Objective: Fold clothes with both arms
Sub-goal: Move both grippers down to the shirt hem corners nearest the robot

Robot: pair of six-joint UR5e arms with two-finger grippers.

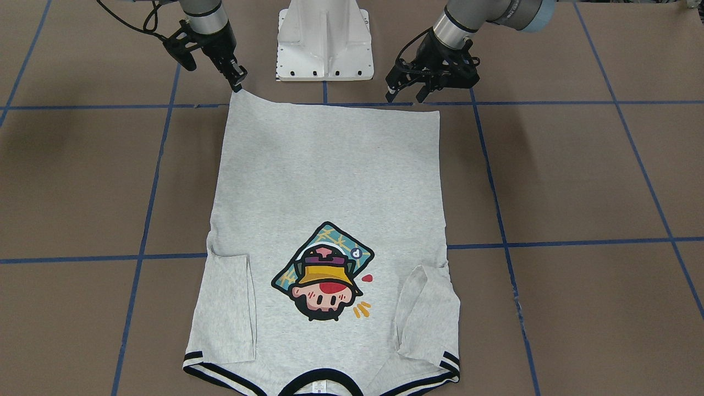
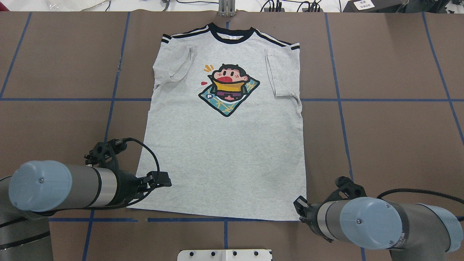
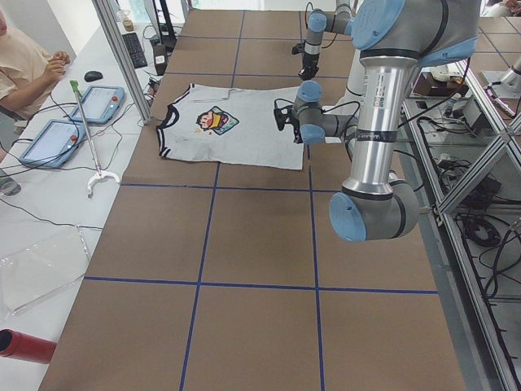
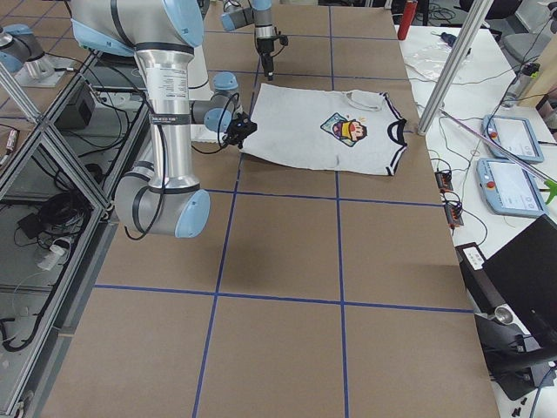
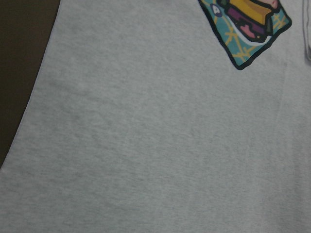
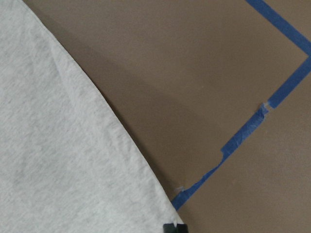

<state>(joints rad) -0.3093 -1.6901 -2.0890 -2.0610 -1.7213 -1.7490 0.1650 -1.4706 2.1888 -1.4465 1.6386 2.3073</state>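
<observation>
The grey T-shirt lies flat in the middle of the brown desk, picture side up. In the front view its collar is at the bottom edge and its hem is near the top. Both sleeves are turned in over the body, so I think the next fold goes from hem to collar. That would be why both hands are at the hem corners.

The right hand, upper left in the front view, looks pinched shut on its corner, and the cloth there rises to a little point. The left hand, upper right, has its fingers spread wide just above the hem and holds nothing.

In the overhead view both hands can be seen too. The right wrist view shows the side edge lifted off the desk, with a shadow under it.
</observation>
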